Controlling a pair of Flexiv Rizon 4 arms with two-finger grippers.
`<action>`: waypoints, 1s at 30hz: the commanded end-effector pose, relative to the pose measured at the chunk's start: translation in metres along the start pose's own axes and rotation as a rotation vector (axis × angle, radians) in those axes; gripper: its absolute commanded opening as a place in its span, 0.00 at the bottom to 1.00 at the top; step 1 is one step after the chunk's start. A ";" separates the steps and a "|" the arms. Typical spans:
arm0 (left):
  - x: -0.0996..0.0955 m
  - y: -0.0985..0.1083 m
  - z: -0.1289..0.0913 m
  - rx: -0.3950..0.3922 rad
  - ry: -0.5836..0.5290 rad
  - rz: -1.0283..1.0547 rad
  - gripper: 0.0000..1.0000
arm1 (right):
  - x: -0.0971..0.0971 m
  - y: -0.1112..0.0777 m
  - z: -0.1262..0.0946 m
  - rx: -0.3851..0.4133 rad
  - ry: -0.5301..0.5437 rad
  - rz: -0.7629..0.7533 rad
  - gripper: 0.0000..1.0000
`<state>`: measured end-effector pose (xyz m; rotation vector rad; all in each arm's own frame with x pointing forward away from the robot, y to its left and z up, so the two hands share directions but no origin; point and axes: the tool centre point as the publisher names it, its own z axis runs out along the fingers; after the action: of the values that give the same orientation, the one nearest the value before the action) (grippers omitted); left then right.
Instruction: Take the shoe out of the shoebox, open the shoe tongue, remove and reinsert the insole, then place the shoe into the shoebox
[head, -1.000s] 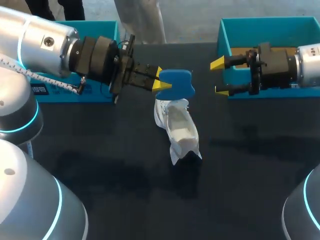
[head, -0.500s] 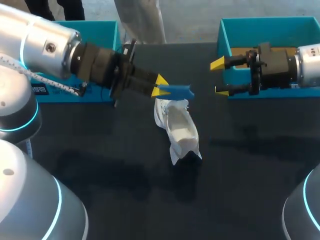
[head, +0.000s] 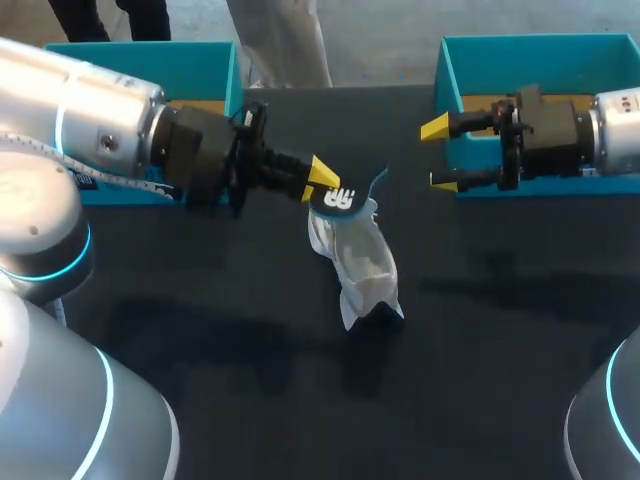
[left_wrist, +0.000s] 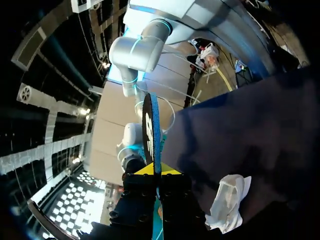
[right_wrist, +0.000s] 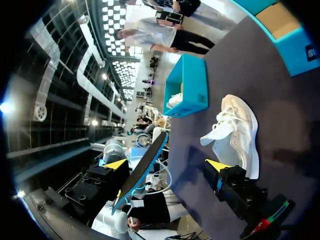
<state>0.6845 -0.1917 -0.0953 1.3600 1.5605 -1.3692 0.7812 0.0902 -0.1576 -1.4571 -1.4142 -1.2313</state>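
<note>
A white shoe lies on the black table, its opening facing up. My left gripper is shut on the blue insole, whose dark top side with a white mark faces the head camera, just above the shoe's far end. In the left wrist view the insole stands edge-on out of the yellow tips of my left gripper, with the shoe lying beside it. My right gripper hangs open and empty in front of the right shoebox. From the right wrist view the insole and shoe lie ahead.
A teal shoebox stands at the back right, directly behind my right gripper. A second teal box stands at the back left behind my left arm. The black table stretches toward the near edge.
My left gripper has turned the insole from blue face up to dark top side showing, and lowered it toward the shoe's far end. The right arm has kept still.
</note>
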 end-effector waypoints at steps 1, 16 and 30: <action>0.011 0.003 0.005 -0.030 -0.049 0.177 0.00 | 0.000 0.000 0.002 -0.001 -0.001 0.000 1.00; 0.029 0.029 0.015 -0.134 -0.065 0.306 0.00 | 0.000 -0.005 0.007 -0.004 0.014 0.008 1.00; 0.035 0.054 0.031 -0.237 -0.036 0.419 0.00 | 0.005 -0.014 0.029 0.048 0.062 -0.002 1.00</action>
<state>0.7192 -0.2079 -0.1467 1.4109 1.2741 -0.9256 0.7666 0.1143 -0.1577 -1.3830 -1.3987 -1.2197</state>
